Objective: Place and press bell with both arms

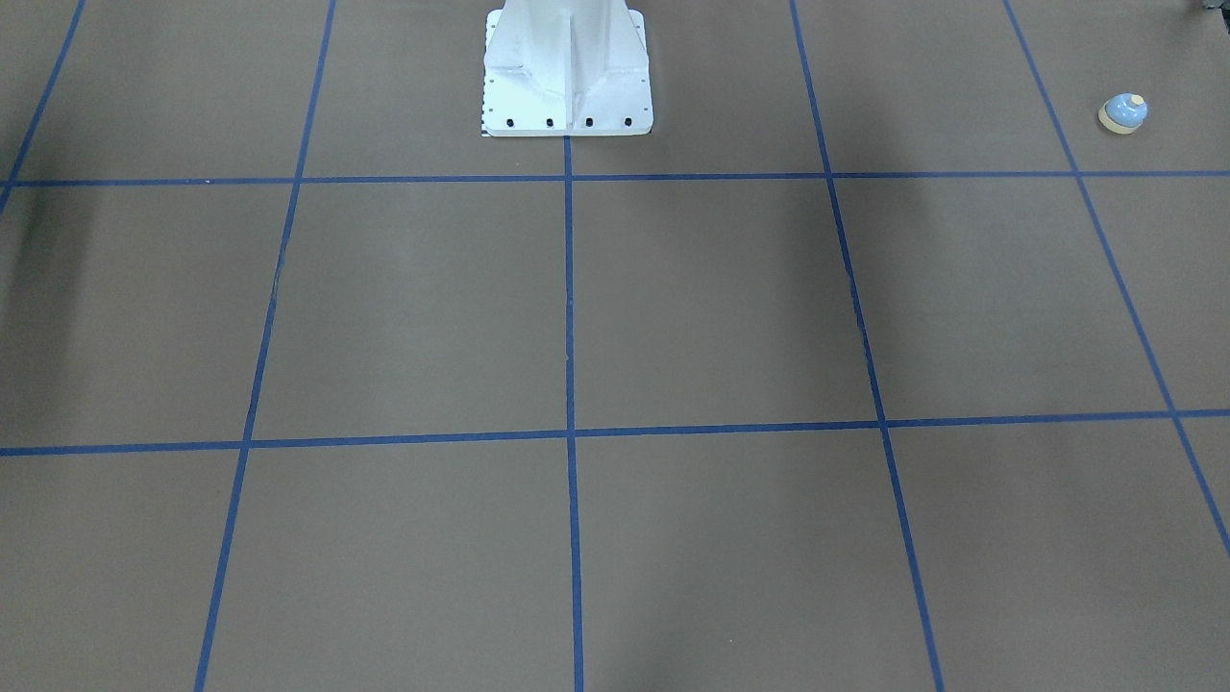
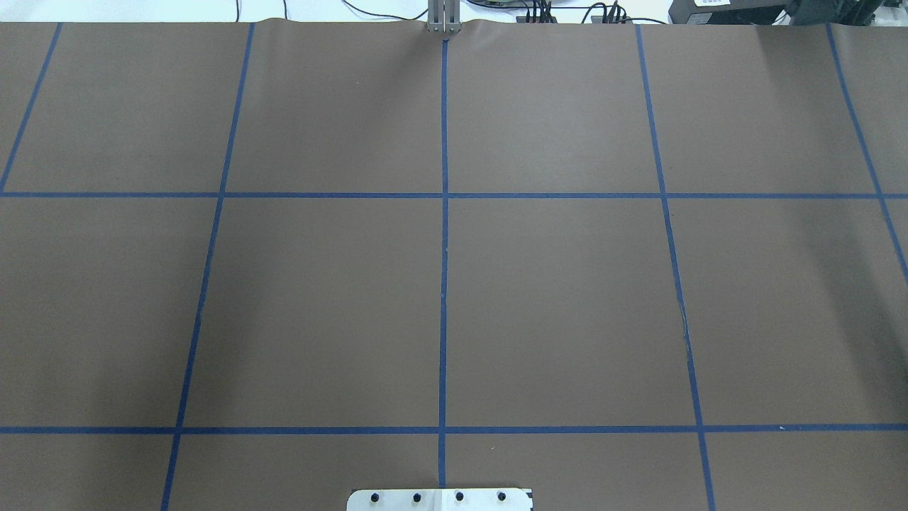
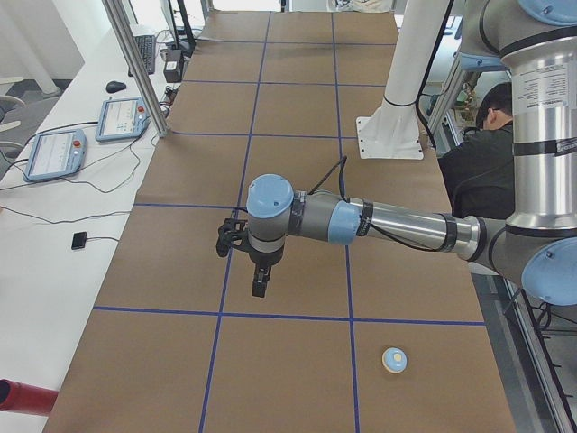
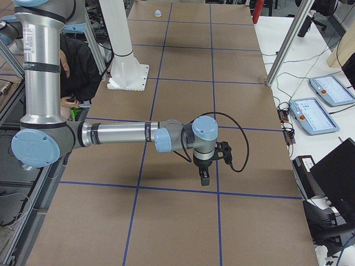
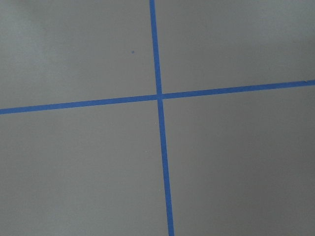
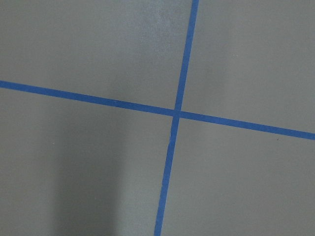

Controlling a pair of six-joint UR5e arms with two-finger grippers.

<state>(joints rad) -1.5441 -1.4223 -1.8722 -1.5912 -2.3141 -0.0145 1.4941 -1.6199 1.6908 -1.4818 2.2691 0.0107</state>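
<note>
The bell (image 1: 1122, 113) is a small light-blue dome with a cream base and button. It stands on the brown table near the robot's left end, and also shows in the exterior left view (image 3: 394, 361) and, far off, in the exterior right view (image 4: 158, 13). My left gripper (image 3: 259, 287) hangs pointing down above the table, some way from the bell. My right gripper (image 4: 203, 178) hangs pointing down over the table's other end. Both show only in the side views, so I cannot tell whether they are open or shut. Both wrist views show only tape crossings.
The white bolted pedestal (image 1: 567, 77) stands at the robot's edge of the table. Blue tape lines (image 2: 444, 213) grid the brown surface. A seated person (image 3: 478, 135) is behind the robot. Teach pendants (image 3: 54, 153) and a red cylinder (image 3: 27, 397) lie on the white side bench.
</note>
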